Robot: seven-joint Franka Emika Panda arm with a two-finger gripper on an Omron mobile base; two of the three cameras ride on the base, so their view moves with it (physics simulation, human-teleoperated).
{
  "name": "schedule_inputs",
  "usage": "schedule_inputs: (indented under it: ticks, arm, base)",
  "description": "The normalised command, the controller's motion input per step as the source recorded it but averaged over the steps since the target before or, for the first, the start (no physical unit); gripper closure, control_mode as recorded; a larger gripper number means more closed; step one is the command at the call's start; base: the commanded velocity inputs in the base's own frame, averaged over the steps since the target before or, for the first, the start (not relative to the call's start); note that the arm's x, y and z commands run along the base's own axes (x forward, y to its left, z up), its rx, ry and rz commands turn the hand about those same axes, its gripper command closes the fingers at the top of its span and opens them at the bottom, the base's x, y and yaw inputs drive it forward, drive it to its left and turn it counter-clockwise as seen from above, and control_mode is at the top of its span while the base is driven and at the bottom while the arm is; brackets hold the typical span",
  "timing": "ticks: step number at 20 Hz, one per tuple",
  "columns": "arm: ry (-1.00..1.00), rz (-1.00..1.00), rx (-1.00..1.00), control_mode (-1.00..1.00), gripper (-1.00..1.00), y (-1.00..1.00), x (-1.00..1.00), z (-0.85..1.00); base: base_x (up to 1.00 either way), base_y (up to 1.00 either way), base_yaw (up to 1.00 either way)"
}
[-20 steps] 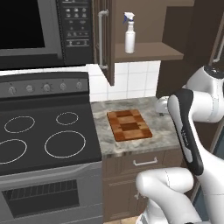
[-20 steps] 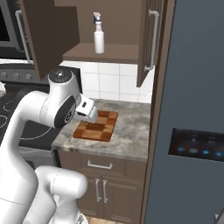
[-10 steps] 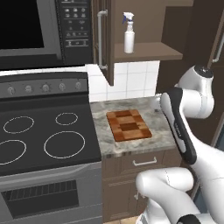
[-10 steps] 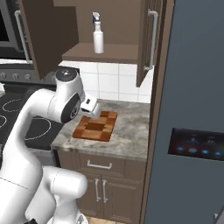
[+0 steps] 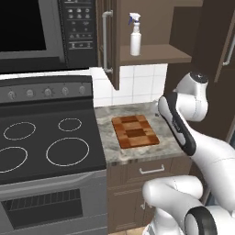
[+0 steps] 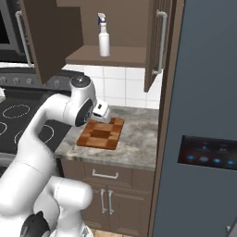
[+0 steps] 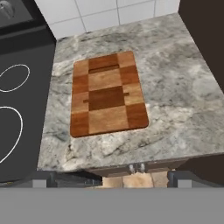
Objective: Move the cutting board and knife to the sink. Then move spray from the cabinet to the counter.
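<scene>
The gripper (image 7: 112, 177) hangs spread wide above the cutting board (image 7: 107, 99), mid-frame on the worktop (image 7: 175, 87); flat board, so fingers may skid off.

Arm's elbow and wrist farther forward over the cutting board (image 5: 135, 131).

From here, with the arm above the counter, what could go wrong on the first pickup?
The cutting board lies flat on the counter, so open fingers may find no edge and skid off. A push could slide it toward the stovetop. The open cabinet door hangs near the arm's path.
</scene>
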Motion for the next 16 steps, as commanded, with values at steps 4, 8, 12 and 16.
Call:
schedule_inputs:
  ticks: [4, 8, 12, 16]
  arm:
    - [0.0, 0.03, 0.0, -1.0, -1.0, 0.0, 0.46, -0.28]
    - [0.0, 0.02, 0.0, -1.0, -1.0, 0.0, 0.6, -0.34]
    - [0.0, 0.01, 0.0, -1.0, -1.0, 0.0, 0.7, -0.34]
    - [0.0, 0.01, 0.0, -1.0, -1.0, 0.0, 0.7, -0.26]
  base:
    - [0.0, 0.0, 0.0]
    - [0.0, 0.0, 0.0]
    - [0.0, 0.0, 0.0]
    - [0.0, 0.0, 0.0]
